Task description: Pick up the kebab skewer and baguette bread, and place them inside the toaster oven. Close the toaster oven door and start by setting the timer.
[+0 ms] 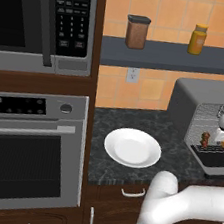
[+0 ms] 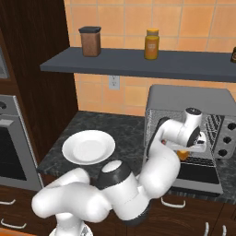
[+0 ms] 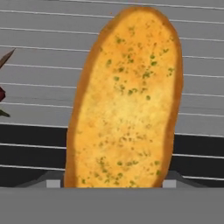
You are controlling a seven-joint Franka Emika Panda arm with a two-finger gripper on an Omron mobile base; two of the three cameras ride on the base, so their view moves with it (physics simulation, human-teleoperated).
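The white arm bends up from the near edge and reaches right into the open toaster oven (image 2: 193,99), wrist level with its rack. The gripper (image 3: 111,183) is part open, its fingertips either side of the baguette bread (image 3: 124,100), grasping it just above the rack. The kebab skewer (image 1: 205,139) lies on the rack to the left. A white plate (image 1: 132,147) sits on the counter.

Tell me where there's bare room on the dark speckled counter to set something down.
The dark speckled counter is bare behind the round white plate, toward the wall outlet, and between the plate and the grey metal toaster oven. It is crowded at the oven's open door, where the arm reaches in.
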